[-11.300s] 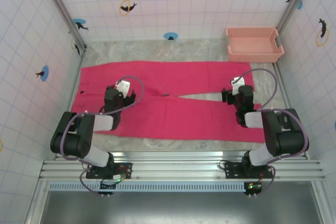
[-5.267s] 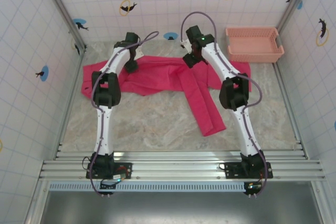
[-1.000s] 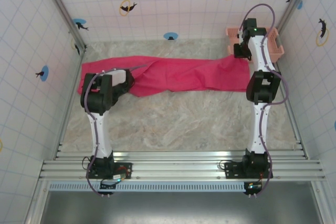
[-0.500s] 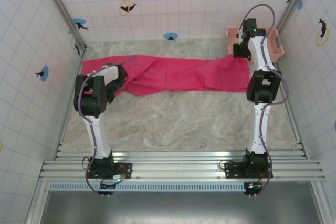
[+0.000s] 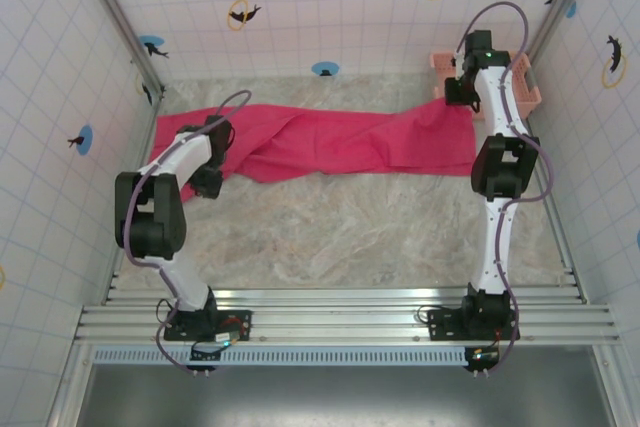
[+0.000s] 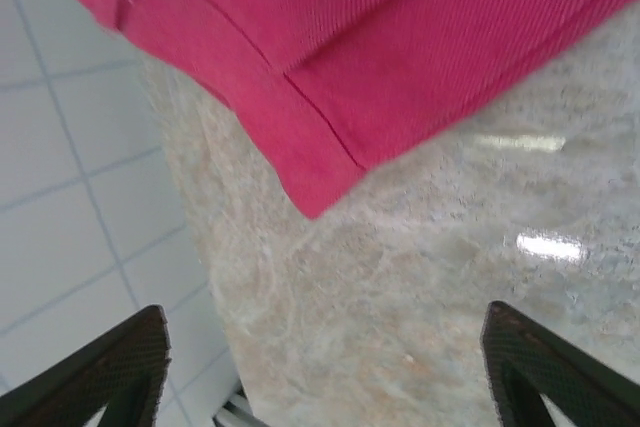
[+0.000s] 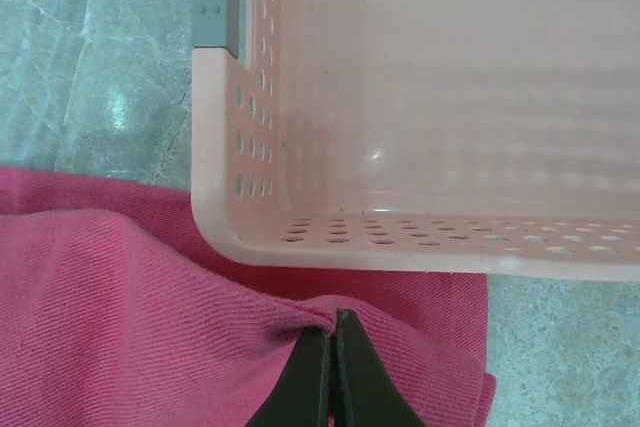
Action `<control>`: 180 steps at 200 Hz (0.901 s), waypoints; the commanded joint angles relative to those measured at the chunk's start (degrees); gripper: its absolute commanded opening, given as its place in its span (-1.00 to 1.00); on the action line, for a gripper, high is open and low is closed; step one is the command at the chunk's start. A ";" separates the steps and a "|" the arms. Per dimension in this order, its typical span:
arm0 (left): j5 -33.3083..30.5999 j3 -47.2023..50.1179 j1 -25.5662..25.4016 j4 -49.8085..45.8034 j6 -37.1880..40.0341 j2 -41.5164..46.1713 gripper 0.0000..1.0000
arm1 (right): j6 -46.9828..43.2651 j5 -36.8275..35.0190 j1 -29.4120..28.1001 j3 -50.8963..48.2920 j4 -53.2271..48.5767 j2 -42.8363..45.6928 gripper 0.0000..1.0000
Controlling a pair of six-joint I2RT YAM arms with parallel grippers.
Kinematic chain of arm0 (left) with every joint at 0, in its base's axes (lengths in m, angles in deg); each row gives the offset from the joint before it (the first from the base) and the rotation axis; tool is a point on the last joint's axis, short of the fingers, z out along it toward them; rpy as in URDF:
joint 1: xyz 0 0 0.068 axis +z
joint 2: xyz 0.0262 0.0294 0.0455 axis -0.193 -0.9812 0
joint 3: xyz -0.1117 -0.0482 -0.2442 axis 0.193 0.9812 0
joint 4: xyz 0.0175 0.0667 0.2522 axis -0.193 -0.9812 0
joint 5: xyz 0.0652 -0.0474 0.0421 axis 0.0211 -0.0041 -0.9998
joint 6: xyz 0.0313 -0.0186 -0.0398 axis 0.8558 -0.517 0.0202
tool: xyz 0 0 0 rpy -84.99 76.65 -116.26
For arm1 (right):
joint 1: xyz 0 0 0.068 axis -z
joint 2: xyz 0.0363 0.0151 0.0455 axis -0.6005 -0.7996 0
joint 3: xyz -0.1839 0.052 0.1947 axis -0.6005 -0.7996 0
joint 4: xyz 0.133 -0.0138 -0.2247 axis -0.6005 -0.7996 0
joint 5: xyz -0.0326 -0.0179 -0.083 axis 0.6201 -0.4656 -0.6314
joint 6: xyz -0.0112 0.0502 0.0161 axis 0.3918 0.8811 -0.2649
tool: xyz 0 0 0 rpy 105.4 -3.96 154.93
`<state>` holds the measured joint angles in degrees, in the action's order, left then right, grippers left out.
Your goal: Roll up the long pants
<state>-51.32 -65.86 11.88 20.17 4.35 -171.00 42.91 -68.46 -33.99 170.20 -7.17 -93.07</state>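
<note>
From above, we see the long pants lying as one crumpled band across the far part of the table, running from the left wall to the pink basket in the far right corner. The left gripper hangs over bare table just near of the band's left end. The right gripper sits at the band's right end, where the cloth rises to a peak beside the basket's near left corner

In the left wrist view, we find the left gripper with its fingers spread wide and nothing between them. Below it lies marbled table. A hemmed corner of the pants lies well apart from the fingertips, and the tiled wall is at the left edge

In the right wrist view, we see the right gripper with its jaws pressed together on a small fold of the pants. The pinch is just beside the rounded corner of the basket. The cloth runs up to the basket's wall, and grey table shows on the far side of it
</note>
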 commanded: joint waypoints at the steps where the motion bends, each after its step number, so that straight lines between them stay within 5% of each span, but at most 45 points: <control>1: -1.76 -3.42 0.05 1.99 0.74 -4.86 0.31 | -0.61 0.90 0.06 -0.30 0.93 4.01 -1.00; 25: -5.43 -7.53 0.03 -3.00 -1.67 -10.41 -0.18 | -0.66 1.48 0.23 -0.36 1.13 4.10 -1.00; 49: -2.68 -4.06 0.12 -0.78 -3.77 -9.54 0.02 | -0.50 1.69 0.51 -0.36 1.19 4.35 -1.00; 92: -0.42 -0.81 0.12 1.23 -5.19 -9.77 0.08 | -0.57 1.69 0.77 -0.42 1.23 4.33 -1.00; 127: -9.35 -5.25 0.26 -4.21 -7.23 -14.44 0.24 | -0.36 2.13 0.83 -0.28 1.57 4.20 -1.00; 180: -12.53 -16.72 0.83 -12.20 -9.59 -22.13 0.28 | 0.13 3.45 0.77 -0.27 2.10 4.76 -1.00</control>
<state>-61.20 -79.78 12.01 13.61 -2.88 -191.53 42.80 -65.94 -33.55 169.89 -6.23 -92.64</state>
